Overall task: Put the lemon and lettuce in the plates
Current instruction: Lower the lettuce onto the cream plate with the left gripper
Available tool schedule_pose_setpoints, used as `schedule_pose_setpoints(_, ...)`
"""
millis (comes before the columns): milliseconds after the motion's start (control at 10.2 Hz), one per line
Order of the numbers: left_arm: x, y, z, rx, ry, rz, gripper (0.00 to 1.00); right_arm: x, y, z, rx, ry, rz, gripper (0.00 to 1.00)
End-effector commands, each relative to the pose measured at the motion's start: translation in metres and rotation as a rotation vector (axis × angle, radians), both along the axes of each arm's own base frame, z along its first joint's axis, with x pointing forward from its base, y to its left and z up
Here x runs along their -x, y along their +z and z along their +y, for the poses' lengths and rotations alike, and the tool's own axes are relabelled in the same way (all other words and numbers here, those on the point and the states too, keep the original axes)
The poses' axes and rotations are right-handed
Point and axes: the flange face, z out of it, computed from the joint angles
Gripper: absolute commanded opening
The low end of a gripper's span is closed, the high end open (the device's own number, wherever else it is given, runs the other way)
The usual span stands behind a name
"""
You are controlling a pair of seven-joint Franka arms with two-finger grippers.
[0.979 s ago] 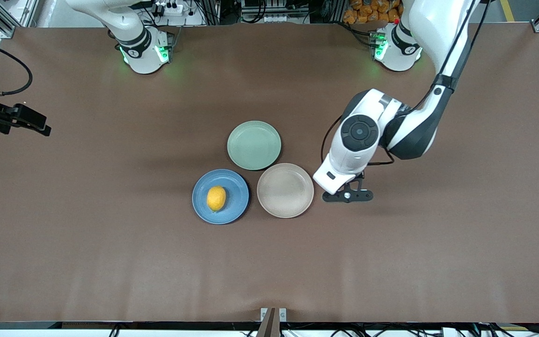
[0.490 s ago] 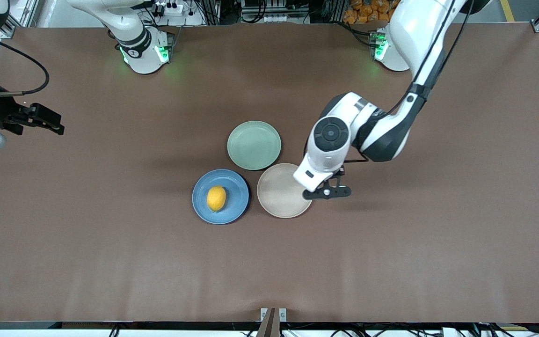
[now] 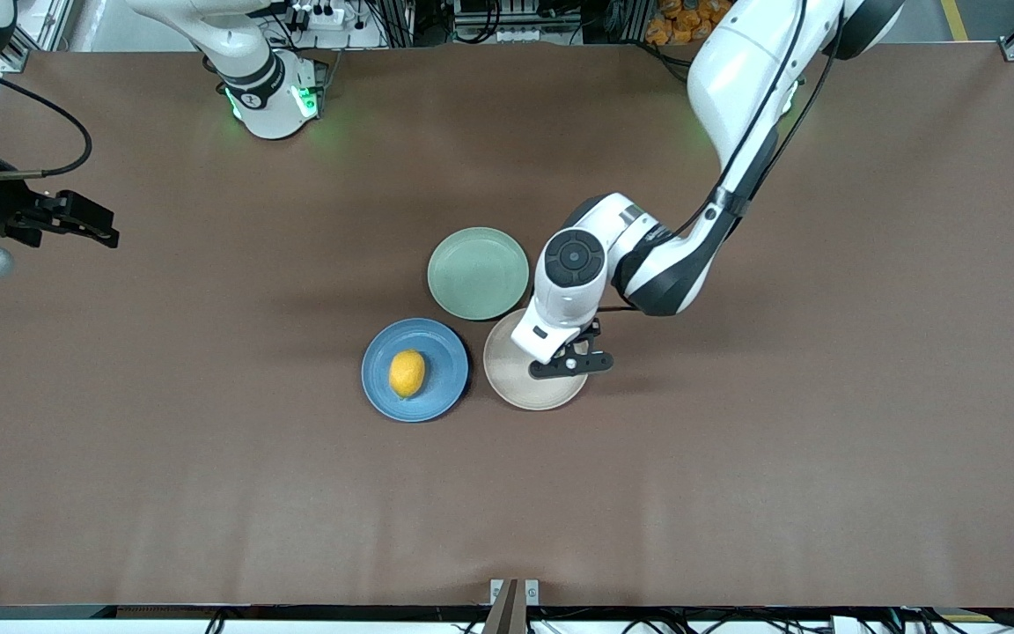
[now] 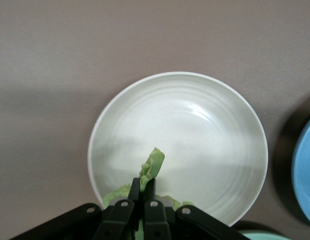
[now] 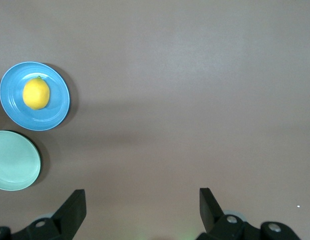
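The yellow lemon (image 3: 407, 372) lies in the blue plate (image 3: 441, 350), which sits beside the beige-pink plate (image 3: 514, 380) toward the right arm's end. My left gripper (image 3: 570, 364) is over the beige-pink plate. In the left wrist view it (image 4: 143, 184) is shut on the green lettuce leaf (image 4: 153, 165), holding it above that plate (image 4: 195, 125). The left hand hides the lettuce in the front view. My right gripper (image 3: 89, 231) waits open and empty at the right arm's end of the table (image 5: 142, 207). Its wrist view shows the lemon (image 5: 36, 93) in the blue plate (image 5: 57, 107).
A pale green plate (image 3: 478, 273) stands empty, close to both other plates and farther from the front camera; it also shows in the right wrist view (image 5: 12, 160). The brown table (image 3: 736, 484) stretches wide around the plates.
My left arm has carried the lettuce from over the bare table to over the beige-pink plate. My right gripper shifted slightly and then held still.
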Motion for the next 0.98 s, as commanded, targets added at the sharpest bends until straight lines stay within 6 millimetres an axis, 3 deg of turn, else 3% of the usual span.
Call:
schedule_pose_setpoints(0, -0.005, -0.017, -0.007, 0.022, 0.036, -0.015, 0.00, 0.008, 0.002, 0.000, 0.016, 0.007, -0.008, 1.00)
schedule_pose_setpoints(98, -0.003, -0.029, -0.012, 0.036, 0.037, -0.022, 0.00, 0.008, 0.002, 0.001, 0.016, 0.009, -0.010, 1.00)
schedule_pose_setpoints(196, 0.000, -0.036, -0.016, 0.031, 0.056, -0.032, 0.23, 0.008, 0.002, 0.003, 0.016, 0.012, -0.010, 1.00)
schedule_pose_setpoints(294, -0.002, -0.038, -0.012, 0.020, 0.057, -0.036, 0.82, 0.008, 0.002, 0.003, 0.017, 0.012, -0.010, 1.00)
schedule_pose_setpoints(392, 0.002, -0.039, -0.016, 0.015, 0.047, -0.039, 1.00, 0.008, 0.002, 0.003, 0.017, 0.012, -0.010, 1.00)
schedule_pose_setpoints(587, -0.003, -0.017, -0.016, 0.027, 0.055, -0.066, 1.00, 0.007, 0.000, 0.007, 0.017, 0.020, -0.010, 1.00)
schedule_pose_setpoints(881, -0.020, 0.065, 0.011, 0.016, 0.083, -0.099, 1.00, 0.006, 0.001, 0.009, 0.016, 0.024, -0.013, 1.00)
